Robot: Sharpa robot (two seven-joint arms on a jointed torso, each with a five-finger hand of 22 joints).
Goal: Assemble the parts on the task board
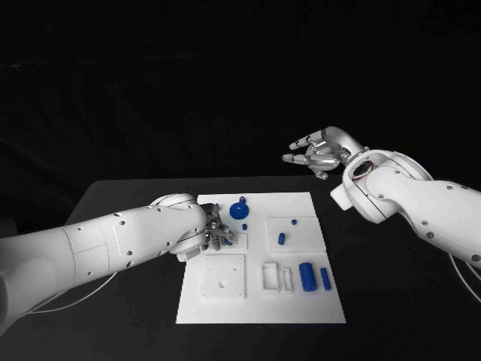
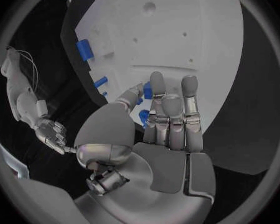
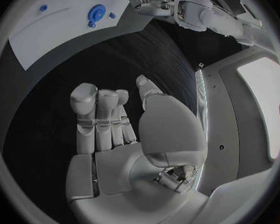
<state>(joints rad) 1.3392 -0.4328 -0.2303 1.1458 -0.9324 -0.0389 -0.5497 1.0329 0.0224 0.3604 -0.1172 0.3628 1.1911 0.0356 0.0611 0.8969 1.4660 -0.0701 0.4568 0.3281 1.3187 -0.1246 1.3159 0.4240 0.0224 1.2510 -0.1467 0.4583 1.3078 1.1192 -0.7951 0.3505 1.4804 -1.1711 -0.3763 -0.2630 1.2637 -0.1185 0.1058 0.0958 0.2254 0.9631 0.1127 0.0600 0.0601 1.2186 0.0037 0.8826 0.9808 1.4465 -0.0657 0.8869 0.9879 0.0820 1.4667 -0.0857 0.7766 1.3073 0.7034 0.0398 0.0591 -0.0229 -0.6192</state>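
Your parts are small blue plastic pieces on the flat white task board [image 1: 306, 301] at centre frame in the head view: a round blue disc [image 1: 240, 210] near its top edge, a short blue peg [image 1: 282, 239] mid-board, and two blue cylinders [image 1: 308, 275] lying on their sides lower right. You should expect them to be light, rigid and smooth, so they may slip or roll; pinch each across its sides, near the middle. Your left hand [image 1: 213, 235] is at the board's left edge, fingertips [image 2: 157, 82] close round a small blue piece [image 2: 145, 115]; I cannot tell whether it grips it. Your right hand [image 1: 319, 153] hangs above the table's far edge, upper right, fingers loosely apart, holding nothing.
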